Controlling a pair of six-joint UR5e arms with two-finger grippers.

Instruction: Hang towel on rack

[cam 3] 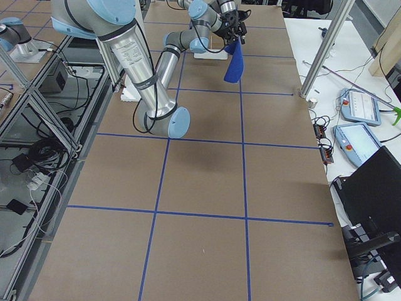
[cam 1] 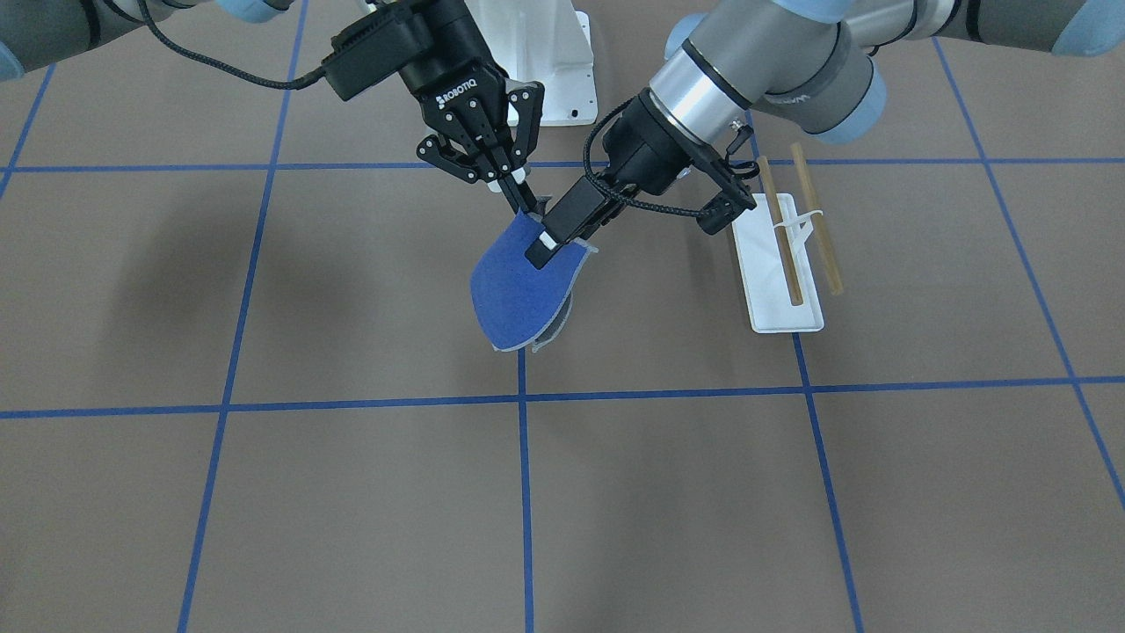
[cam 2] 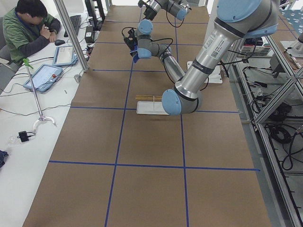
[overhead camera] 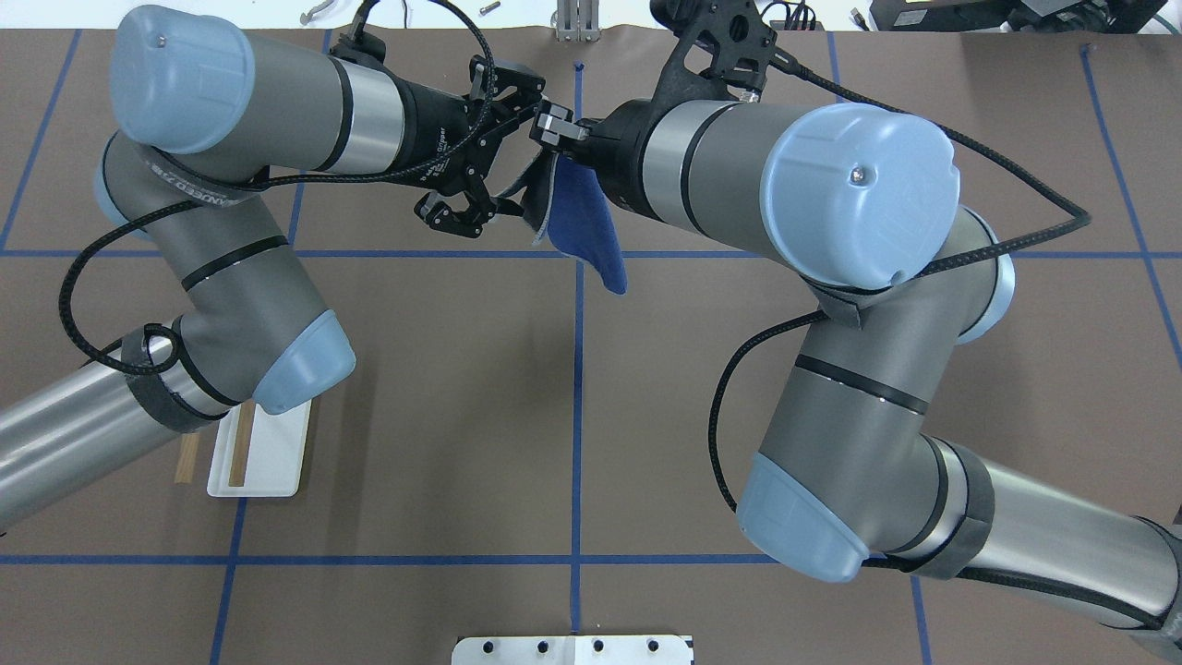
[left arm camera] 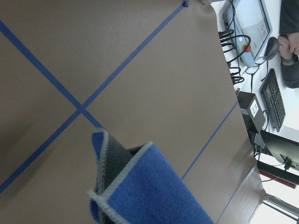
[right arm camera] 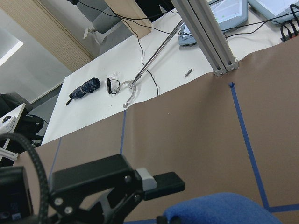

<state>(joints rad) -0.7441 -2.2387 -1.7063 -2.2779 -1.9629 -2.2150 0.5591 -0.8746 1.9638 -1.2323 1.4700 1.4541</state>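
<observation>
Pickup done: towel [cam 1: 514,294] hangs clear of the surface [cam 1: 352,492]. My right jaws pinch its top edge; left jaws look clamped there too. Left to do: drape it over the dowels [cam 1: 827,251] of the bare rack [cam 1: 787,312].

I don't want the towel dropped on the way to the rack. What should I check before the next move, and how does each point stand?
1. Towel lifted off the table: ok.
2. Right hand pinched shut on its top edge: ok.
3. Left hand gripping it too: cannot tell from any view.
4. Towel spread flat for draping: not ok, it hangs folded and narrow.
5. Rack standing and bare: ok.
6. Left elbow clear of the rack: cannot tell, overhead it covers part.
</observation>
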